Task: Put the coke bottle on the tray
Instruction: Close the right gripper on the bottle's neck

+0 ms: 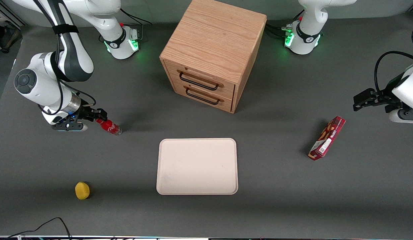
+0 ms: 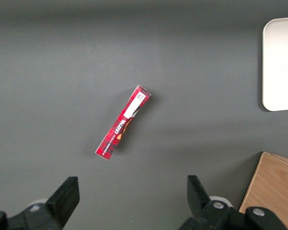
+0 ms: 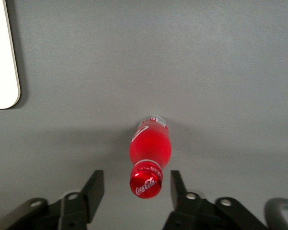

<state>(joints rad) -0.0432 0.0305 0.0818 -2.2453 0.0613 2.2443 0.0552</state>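
One bottle [image 1: 108,126]; one tray [image 1: 197,166]; one cabinet [image 1: 213,53] with two drawers; one snack box [image 1: 327,137]; one yellow lemon [image 1: 82,190]; one end effector [image 1: 99,115] above the bottle's cap.

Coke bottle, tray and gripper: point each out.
coke bottle [image 3: 150,148], right wrist view, red body.
tray [image 1: 197,166], front view, bare floor.
gripper [image 3: 133,188], right wrist view, between open fingers, around the cap.

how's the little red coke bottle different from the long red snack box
The small red coke bottle is rounded with a red cap and clear base; the long red rectangular snack box is flat-sided with a white label. The bottle is shorter than the box. The bottle's cap sits between the open fingers of the right gripper, toward the working arm's end; the box lies untouched toward the parked arm's end. Both are red.
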